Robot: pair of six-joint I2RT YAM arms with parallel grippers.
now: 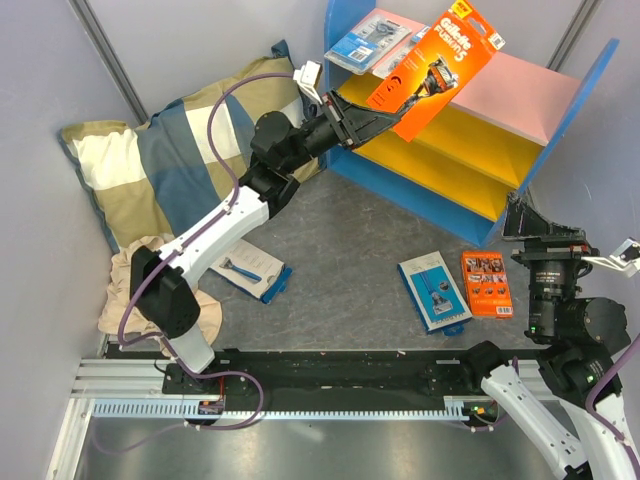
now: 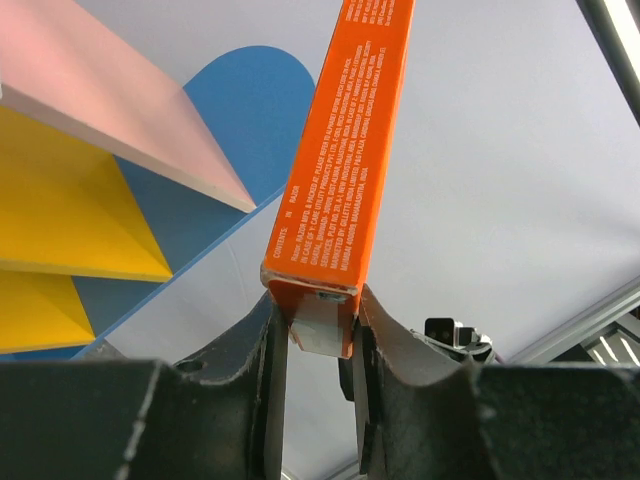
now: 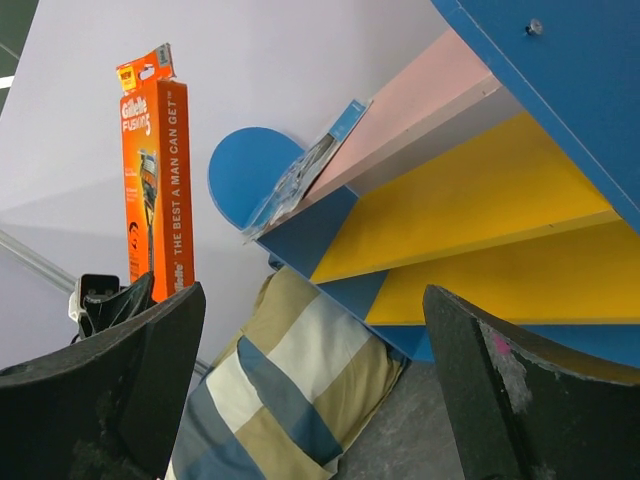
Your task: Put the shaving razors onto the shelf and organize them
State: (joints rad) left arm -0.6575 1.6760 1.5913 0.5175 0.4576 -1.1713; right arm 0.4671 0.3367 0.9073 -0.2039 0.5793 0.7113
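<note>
Top external view has my left gripper (image 1: 392,122) clamped on the bottom end of an orange box (image 1: 440,65). It holds the box tilted above the shelf (image 1: 592,88), over the left end of the pink board (image 1: 530,90). The left wrist view confirms the grip: both pads (image 2: 268,380) pinch the box's narrow edge. My right gripper (image 3: 310,320) hangs in front of the shelf's right end, jaws spread wide and carrying nothing.

I reckon I am under halfway. What look like two blister packs (image 1: 365,38) lie on the pink board at the shelf's left end, and the yellow boards (image 1: 470,150) look bare. Three packs wait on the table (image 1: 350,230) in front of the shelf. They are a blue-and-white box (image 1: 435,293), a small orange pack (image 1: 487,283) just beside it, and another pack (image 1: 250,270) well off to the shelf's front left.

The box is slim glossy card, long and flat with a hang tab on top, so it should lie flat but may slide. The blisters are clear plastic on light-blue card. The shelf's boards are smooth, painted and slanted, and its blue side panels are rounded at the top.
</note>
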